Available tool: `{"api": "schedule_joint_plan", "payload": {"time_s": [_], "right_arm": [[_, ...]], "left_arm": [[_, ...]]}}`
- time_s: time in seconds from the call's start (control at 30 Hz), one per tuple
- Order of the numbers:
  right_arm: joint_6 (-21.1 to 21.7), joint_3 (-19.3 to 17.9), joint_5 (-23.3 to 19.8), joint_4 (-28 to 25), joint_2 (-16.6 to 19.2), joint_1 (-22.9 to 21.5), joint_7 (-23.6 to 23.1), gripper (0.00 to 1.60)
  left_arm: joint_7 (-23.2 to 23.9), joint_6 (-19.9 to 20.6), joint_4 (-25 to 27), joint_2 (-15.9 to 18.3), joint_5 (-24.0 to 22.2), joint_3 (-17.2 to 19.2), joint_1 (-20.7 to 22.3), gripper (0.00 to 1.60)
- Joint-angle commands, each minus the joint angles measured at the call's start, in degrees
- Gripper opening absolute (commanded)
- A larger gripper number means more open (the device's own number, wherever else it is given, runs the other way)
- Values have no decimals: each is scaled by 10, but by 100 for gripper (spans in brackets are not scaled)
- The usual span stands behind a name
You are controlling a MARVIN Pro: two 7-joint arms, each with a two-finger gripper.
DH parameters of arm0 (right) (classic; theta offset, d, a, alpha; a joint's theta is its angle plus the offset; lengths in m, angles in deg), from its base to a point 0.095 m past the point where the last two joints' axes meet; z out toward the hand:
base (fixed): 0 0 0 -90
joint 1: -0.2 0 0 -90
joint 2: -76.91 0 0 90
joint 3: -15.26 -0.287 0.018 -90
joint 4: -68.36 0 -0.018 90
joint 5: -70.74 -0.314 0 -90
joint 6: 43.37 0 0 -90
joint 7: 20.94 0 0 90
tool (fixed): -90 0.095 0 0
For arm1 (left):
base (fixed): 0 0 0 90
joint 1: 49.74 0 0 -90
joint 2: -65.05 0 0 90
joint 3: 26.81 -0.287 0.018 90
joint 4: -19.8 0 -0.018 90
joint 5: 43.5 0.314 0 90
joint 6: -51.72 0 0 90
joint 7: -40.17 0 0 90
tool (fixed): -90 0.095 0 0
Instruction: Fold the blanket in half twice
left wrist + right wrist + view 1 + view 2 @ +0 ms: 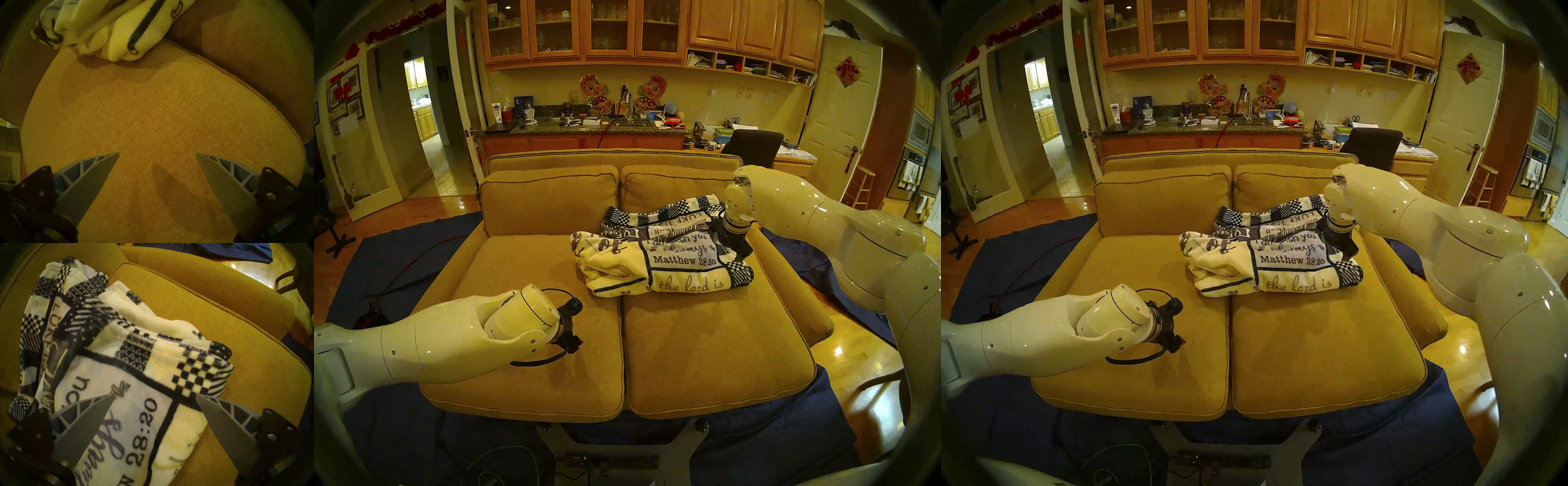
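The blanket [660,261] lies bunched in loose folds on the sofa's right seat cushion, with its left end reaching just over the seam onto the left cushion. It is cream fleece with navy-bordered verse panels and a checkered edge [195,372]. My right gripper [155,394] stands open right over the blanket's right end, its fingertips spread across the "28:20" panel with nothing clamped; the head view shows this gripper [742,253] pointing down there. My left gripper [157,153] is open and empty over the bare left seat cushion [534,278], short of the blanket's left end [105,30].
The mustard sofa has two back cushions [551,200] behind the blanket and a low right armrest [789,271] beside my right arm. Dark blue cloths [398,244] cover the floor around it. A red cable [415,264] trails at the left.
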Motion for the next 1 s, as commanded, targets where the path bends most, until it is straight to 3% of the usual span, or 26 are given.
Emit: {"api": "schedule_joint_plan", "payload": {"time_s": [0.0, 0.07, 0.2, 0.3, 0.43, 0.6, 0.97], "right_arm": [[-1, -7, -5, -55, 52, -20, 13, 160], [-8, -8, -6, -94, 75, -20, 14, 160], [-9, -9, -8, -108, 84, -21, 16, 160], [-22, -10, -8, -159, 112, -21, 16, 160], [-30, -10, -8, -183, 126, -21, 16, 160], [-45, -10, -3, -224, 149, -21, 13, 160], [-94, -10, 18, -314, 201, -17, -8, 160]], "left_arm": [[-6, -1, 4, -1, -9, -5, 21, 160], [-17, -1, -4, 0, 2, -23, 25, 160], [-17, -1, -14, -1, 8, -44, 29, 160], [-15, -1, -31, 0, 21, -73, 55, 160], [-8, -1, -44, -6, 24, -82, 77, 160], [8, -1, -45, -22, -18, -56, 99, 160], [14, -1, -64, -27, -74, -98, 150, 160]]}}
